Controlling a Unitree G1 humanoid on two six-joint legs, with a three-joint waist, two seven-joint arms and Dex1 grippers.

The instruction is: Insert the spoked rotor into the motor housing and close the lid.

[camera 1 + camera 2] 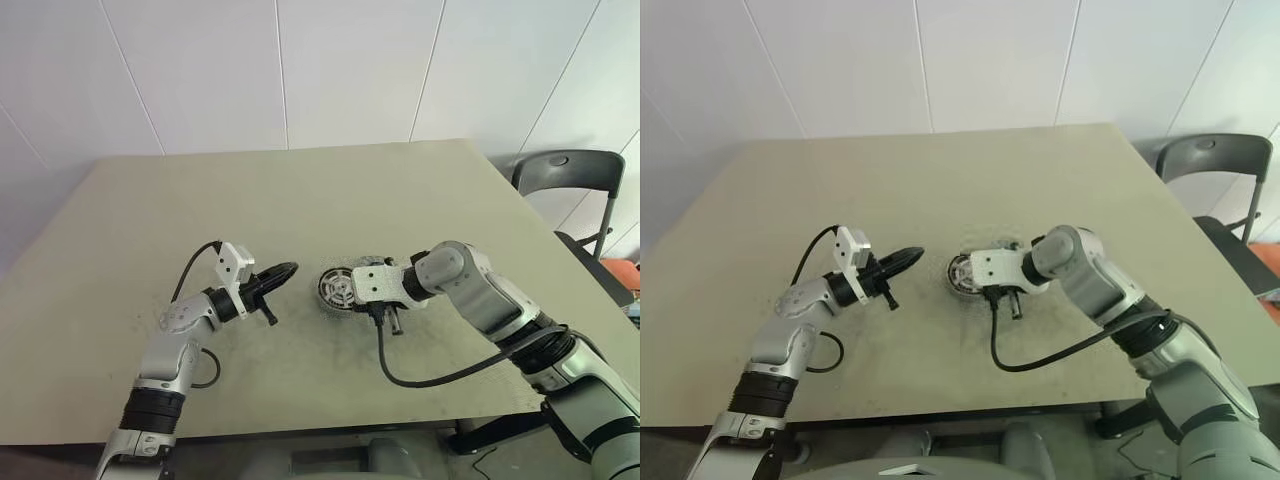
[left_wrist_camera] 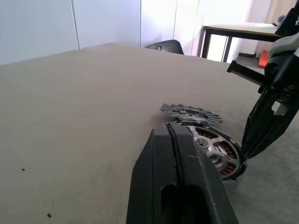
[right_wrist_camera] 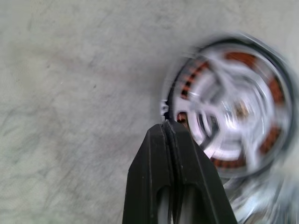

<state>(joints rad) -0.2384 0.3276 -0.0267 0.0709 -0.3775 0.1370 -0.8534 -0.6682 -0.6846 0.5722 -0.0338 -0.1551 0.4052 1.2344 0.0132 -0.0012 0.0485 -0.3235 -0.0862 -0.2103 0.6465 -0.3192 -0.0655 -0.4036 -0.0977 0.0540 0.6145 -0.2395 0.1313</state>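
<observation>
From the head views, the squat black motor housing (image 1: pixel 338 288) with copper-coloured windings sits flat near the middle of the matte grey-beige tabletop (image 1: pixel 300 190), between the two arms. The silver spoked rotor (image 1: pixel 337 289) appears already seated in it, face up. The right gripper (image 1: pixel 349 291) angles down at the housing's rim, black fingers pressed together, probably steadying or nudging the part. The left gripper (image 1: pixel 287 270) hovers level, just beside the housing, its fingers shut on nothing, likely waiting its turn. In the left wrist view, the flat grey-silver lid (image 2: pixel 191 112), a thin metal disc with a scalloped, gear-like edge, lies on the table just behind the housing, so closing is judged not yet done. The rotor's polished spokes show orange-brown coils through their gaps. The right gripper's tapered fingertips (image 2: pixel 246 151) meet the housing's edge. In the right wrist view, the closed pads (image 3: pixel 170 128) sit at the housing's rim. The shiny rotor face is blurred, and whether they actually pinch the rim I cannot tell.
</observation>
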